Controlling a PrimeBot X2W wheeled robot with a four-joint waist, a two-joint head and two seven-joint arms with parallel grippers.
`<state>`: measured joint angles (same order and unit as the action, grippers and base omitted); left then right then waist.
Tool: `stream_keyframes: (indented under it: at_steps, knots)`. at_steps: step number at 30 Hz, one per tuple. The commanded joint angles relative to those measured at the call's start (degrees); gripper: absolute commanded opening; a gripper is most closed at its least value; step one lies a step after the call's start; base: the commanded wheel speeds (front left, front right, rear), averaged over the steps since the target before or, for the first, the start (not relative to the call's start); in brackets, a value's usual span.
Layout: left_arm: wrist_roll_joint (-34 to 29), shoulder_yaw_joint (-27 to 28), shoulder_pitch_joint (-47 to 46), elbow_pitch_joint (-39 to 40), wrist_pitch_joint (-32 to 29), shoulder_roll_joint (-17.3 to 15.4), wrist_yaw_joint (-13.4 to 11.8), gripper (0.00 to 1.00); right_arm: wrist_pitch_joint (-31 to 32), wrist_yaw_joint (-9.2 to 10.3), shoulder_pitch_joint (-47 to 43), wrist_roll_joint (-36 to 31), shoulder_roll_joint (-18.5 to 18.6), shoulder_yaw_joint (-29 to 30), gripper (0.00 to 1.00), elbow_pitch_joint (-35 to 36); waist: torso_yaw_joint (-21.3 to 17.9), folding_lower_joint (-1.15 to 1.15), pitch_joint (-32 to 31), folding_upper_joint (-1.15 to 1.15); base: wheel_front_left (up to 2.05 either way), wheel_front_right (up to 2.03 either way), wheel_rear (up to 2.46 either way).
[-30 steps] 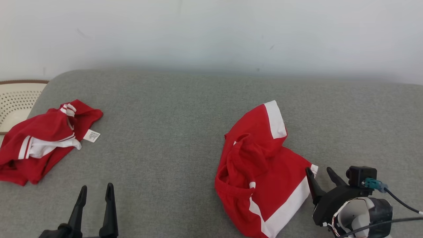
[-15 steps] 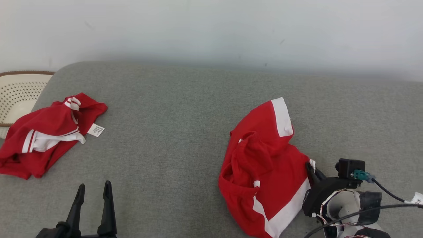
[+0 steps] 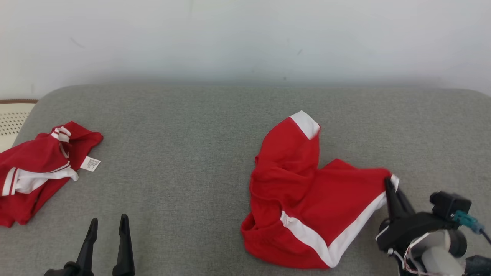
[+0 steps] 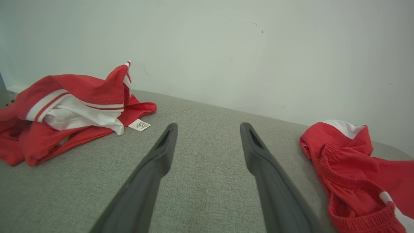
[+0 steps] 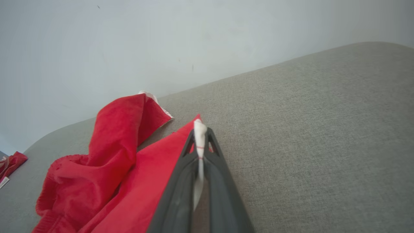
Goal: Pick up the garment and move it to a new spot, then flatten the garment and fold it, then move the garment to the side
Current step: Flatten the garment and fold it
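Your right fingers (image 3: 395, 199) are pressed together, clamped on the white-edged corner of the red fabric shorts with white bands (image 3: 307, 199). In the right wrist view a thin white fold of hem (image 5: 199, 136) stands pinched between them. From that corner the cloth runs left of the fingers, and the rest lies crumpled on the grey padded cushion (image 3: 184, 153), one white-cuffed leg pointing toward the wall.

Your left fingers (image 3: 124, 241) stand wide apart and hold nothing. They are well apart from the shorts, which lie off to their right.

A second red-and-white crumpled garment (image 3: 34, 168) lies at the cushion's left end, a small white label (image 3: 90, 163) beside it. The frame edge cuts off its left part, and most of the cream perforated basket (image 3: 11, 119) behind it. You cannot tell whether the pinched corner is clear of the cushion.
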<state>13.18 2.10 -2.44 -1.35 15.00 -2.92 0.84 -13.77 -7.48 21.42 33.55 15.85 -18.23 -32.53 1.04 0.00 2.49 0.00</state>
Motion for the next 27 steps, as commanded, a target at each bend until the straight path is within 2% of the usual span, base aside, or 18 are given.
stream_keyframes:
  at_steps: [1, 2, 3, 4, 12, 27]
  knots:
    - [0.5, 0.2, 0.5, 0.2, 0.2, 0.0, -0.1, 1.00, 1.5, -0.03, -2.0, 0.1, -0.4, 0.1, 0.00, 1.1, -0.9, 0.00, 0.1, 0.00, 0.00, 0.00, 0.00]
    - [0.5, 0.1, 0.4, 0.1, 0.2, 0.0, 0.0, 1.00, 2.5, -0.03, -2.5, -0.9, 0.2, 0.3, 0.24, 0.9, -1.0, 0.00, 0.2, 0.00, 0.00, 0.00, 0.00]
    - [0.5, -0.1, 0.3, 0.0, 0.2, 0.0, 0.0, 1.00, 2.9, -0.03, -2.7, -1.3, 0.3, 0.9, 0.97, 1.2, -1.1, 0.00, 0.2, 0.00, 0.00, 0.00, 0.00]
    - [0.6, -0.3, 0.1, 0.0, 0.2, 0.0, 0.0, 1.00, 3.4, -0.03, -3.0, -1.9, 0.1, 1.5, 1.00, 1.2, -1.2, 0.00, 0.2, 0.00, 0.00, 0.00, 0.00]
    - [0.4, -0.4, 0.0, -0.2, 0.2, 0.0, 0.1, 1.00, 1.6, -0.03, -4.6, -9.6, -1.3, 5.7, 1.00, 4.2, -1.1, 0.00, -0.1, 0.00, 0.00, 0.00, 0.00]
    - [-0.7, 0.1, 1.1, 0.7, 0.2, 0.0, 0.4, 1.00, -0.9, -0.03, -13.1, -18.9, -4.8, 8.3, 1.00, 19.5, -0.2, 0.00, -1.1, 0.00, 0.00, 0.00, 0.00]
